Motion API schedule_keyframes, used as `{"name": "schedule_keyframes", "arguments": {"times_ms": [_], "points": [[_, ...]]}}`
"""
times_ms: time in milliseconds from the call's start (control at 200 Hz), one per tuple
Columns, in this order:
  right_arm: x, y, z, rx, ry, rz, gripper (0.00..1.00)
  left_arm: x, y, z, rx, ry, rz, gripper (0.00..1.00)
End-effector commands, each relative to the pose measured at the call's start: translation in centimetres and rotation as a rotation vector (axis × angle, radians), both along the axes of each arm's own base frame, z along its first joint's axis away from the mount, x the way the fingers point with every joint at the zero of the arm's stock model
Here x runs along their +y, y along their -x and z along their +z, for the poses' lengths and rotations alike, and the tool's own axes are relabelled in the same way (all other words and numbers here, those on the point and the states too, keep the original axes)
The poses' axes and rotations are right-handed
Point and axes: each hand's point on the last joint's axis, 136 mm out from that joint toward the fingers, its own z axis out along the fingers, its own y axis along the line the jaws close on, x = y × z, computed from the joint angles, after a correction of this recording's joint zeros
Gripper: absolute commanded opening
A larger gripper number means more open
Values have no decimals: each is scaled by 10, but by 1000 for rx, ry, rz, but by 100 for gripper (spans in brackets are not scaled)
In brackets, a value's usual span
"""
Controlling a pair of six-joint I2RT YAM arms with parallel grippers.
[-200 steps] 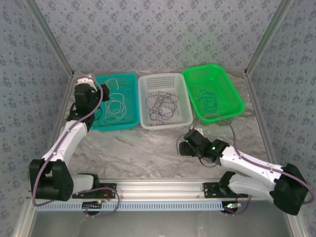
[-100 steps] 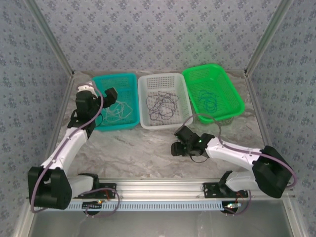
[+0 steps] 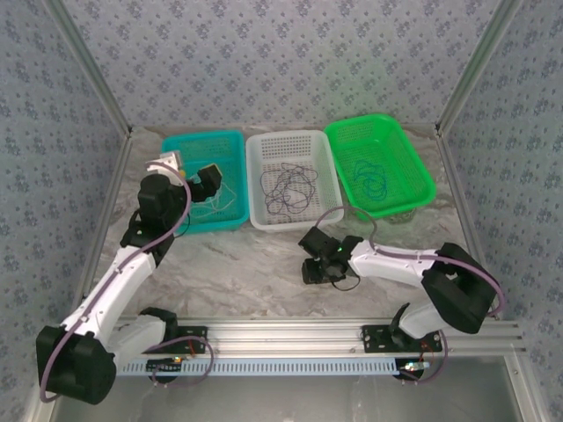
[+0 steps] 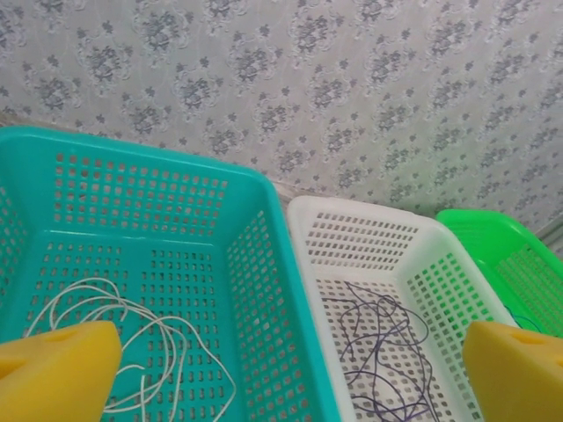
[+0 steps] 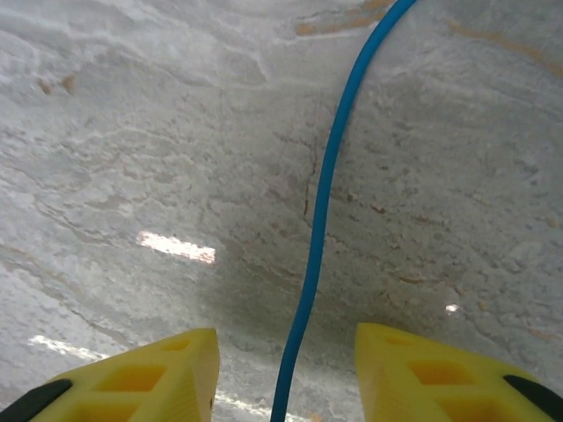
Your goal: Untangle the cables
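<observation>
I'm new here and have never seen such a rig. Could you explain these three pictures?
Two robot arms, each ending in a two-finger gripper, work at a table. One picture looks down from above; the other two come from wrist cameras. The teal basket holds white cable, the white basket dark cable, the green basket blue cable. The left gripper hangs open above the teal basket, empty. The right gripper is low over the table, open, with a blue strand running between its fingers.
</observation>
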Motion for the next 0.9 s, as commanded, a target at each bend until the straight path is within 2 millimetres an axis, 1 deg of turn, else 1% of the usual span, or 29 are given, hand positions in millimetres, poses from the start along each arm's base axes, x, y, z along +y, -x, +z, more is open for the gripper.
{"name": "schedule_keyframes", "arguments": {"times_ms": [0,70,125,200,275,360,370,385,465,530,555,625,685,760,790,844,894], "points": [[0,4,-3,36,44,7,36,0,6,15,-58,-20,-4,99],[-2,2,-3,22,62,7,20,1,7,16,-61,-25,0,99],[-2,0,0,0,68,7,9,2,8,16,-60,-29,2,99],[-5,-3,10,-45,75,3,0,3,9,15,-60,-32,6,99],[-10,-5,24,-105,78,-1,0,4,10,14,-60,-31,9,99],[-12,-8,46,-181,39,-8,0,4,11,12,-55,-30,13,99],[-13,-8,47,-183,38,-9,0,4,11,11,-54,-30,12,99],[-13,-8,53,-202,22,-10,0,4,11,11,-54,-30,13,99],[-18,-10,77,-262,-30,-23,0,5,11,8,-50,-28,15,99],[-17,-11,96,-302,-83,-16,0,4,12,7,-49,-26,14,100],[-21,-8,99,-298,-80,-11,0,5,12,7,-49,-24,14,99],[-22,-6,115,-318,-122,2,0,4,13,5,-45,-22,9,99],[-19,-3,127,-324,-174,23,0,3,15,4,-42,-18,2,100],[-9,1,148,-334,-286,62,0,1,17,3,-44,-5,-8,99],[-9,2,157,-345,-314,62,0,0,18,2,-42,-1,-12,99],[-14,1,170,-384,-320,85,0,-1,19,0,-38,3,-15,99],[-23,0,181,-408,-315,79,0,0,21,-1,-35,6,-15,100]]}}
